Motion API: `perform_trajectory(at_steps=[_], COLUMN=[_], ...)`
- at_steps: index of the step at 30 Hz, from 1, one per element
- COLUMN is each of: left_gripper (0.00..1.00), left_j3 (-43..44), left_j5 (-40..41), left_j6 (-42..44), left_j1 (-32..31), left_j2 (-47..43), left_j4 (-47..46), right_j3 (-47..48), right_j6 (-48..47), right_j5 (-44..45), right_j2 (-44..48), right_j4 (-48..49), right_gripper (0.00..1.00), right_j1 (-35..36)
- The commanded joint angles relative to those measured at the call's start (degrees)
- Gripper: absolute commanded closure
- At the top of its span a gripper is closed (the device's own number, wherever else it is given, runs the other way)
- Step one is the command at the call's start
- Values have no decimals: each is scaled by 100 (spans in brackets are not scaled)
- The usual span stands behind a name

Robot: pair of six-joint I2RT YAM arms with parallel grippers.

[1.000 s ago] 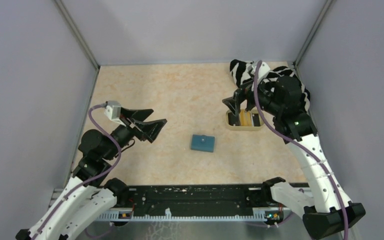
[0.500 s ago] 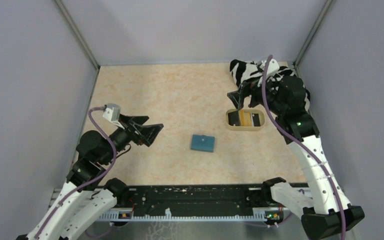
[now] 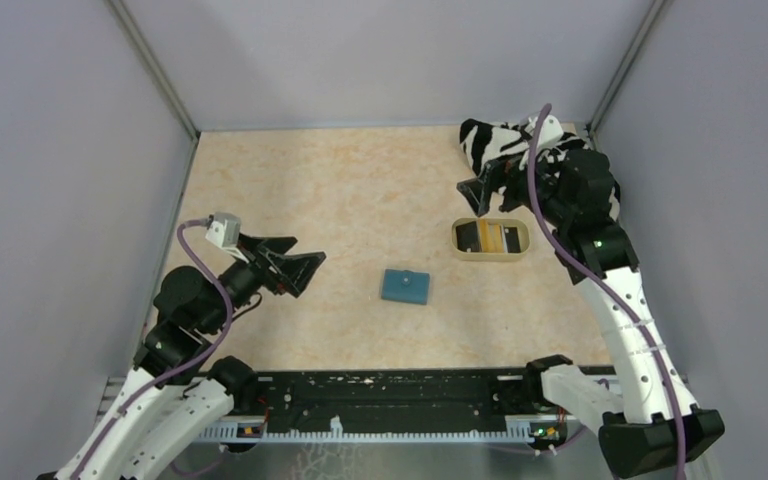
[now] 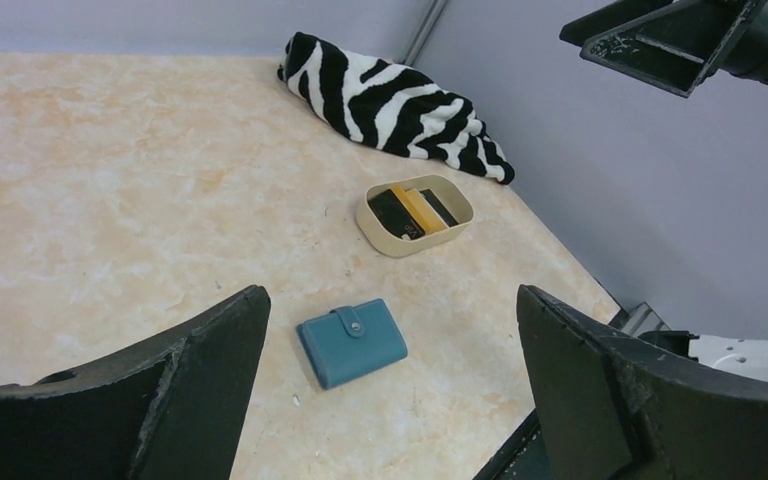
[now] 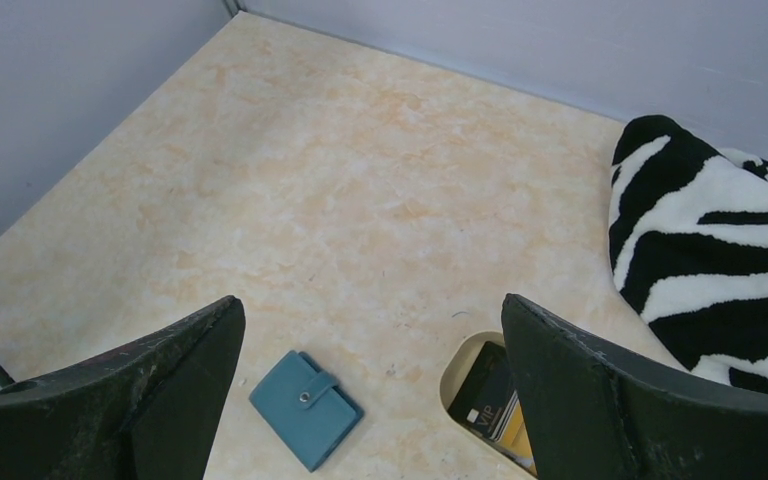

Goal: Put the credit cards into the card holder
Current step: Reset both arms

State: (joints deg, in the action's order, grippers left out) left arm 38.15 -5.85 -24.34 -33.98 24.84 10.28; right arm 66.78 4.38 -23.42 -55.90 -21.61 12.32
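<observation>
Right tool (image 3: 483,195) is raised near tray (image 3: 490,257); card holder (image 3: 406,286) closed.

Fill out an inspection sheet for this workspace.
Surface: beige marbled table.
Job's things: teal card holder closed, flat, mid-table; credit cards in tan oval tray.
Clutter: zebra-striped cloth bunched, far right corner.
Tools: left tool open, empty, raised; right tool open, empty, raised near the cloth.
Cables: purple cables loop along both arms.
Surroundings: grey walls; black rail at near edge.
</observation>
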Motion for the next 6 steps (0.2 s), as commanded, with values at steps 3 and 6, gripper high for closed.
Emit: perform_trajectory(at_steps=[3,6], left_gripper=[1,1], left_j3=[51,17], left_j5=[460,528], left_j6=[280,375], left_j1=[15,19], left_j2=[71,328], left_j4=[-61,-268], right_j3=[-16,-56], right_j6=[95,81], right_j5=[-69,-54], right_j2=[-135,-169], right_j4=[431,476], right_gripper=[2,2], right_j1=[-114,-122])
